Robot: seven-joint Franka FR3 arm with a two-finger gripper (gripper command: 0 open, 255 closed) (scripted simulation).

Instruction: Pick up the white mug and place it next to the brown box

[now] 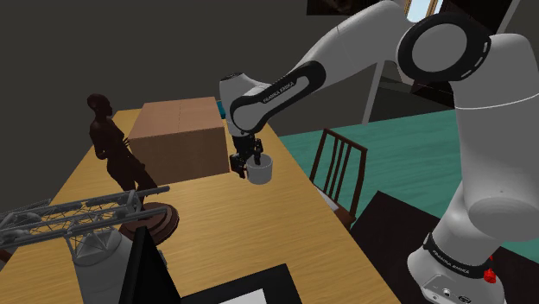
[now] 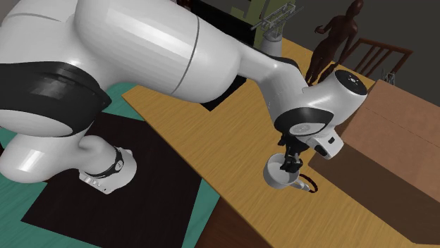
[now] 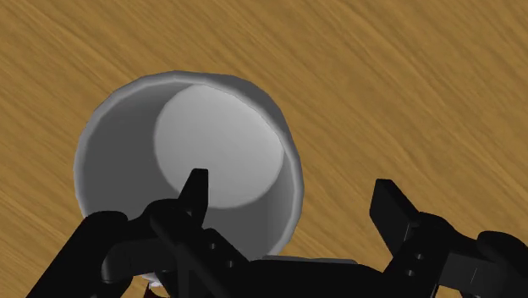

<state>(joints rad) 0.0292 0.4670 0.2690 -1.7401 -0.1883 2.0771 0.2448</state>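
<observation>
The tool [image 3: 290, 179] is open right above the white mug [image 3: 216, 144], one finger inside and one outside its wall without squeezing, and the mug seems to sit on the surface [image 1: 259, 233] just beside the brown box [image 1: 177, 134].

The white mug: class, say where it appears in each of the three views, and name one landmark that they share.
Shoulder view: the white mug is near the centre, just right of the brown box.
Second exterior view: mug is lower centre-right, left of the box.
Wrist view: mug is seen from above, one finger inside its rim.
Shared landmark: the black gripper directly over the mug, above the wooden table.
</observation>
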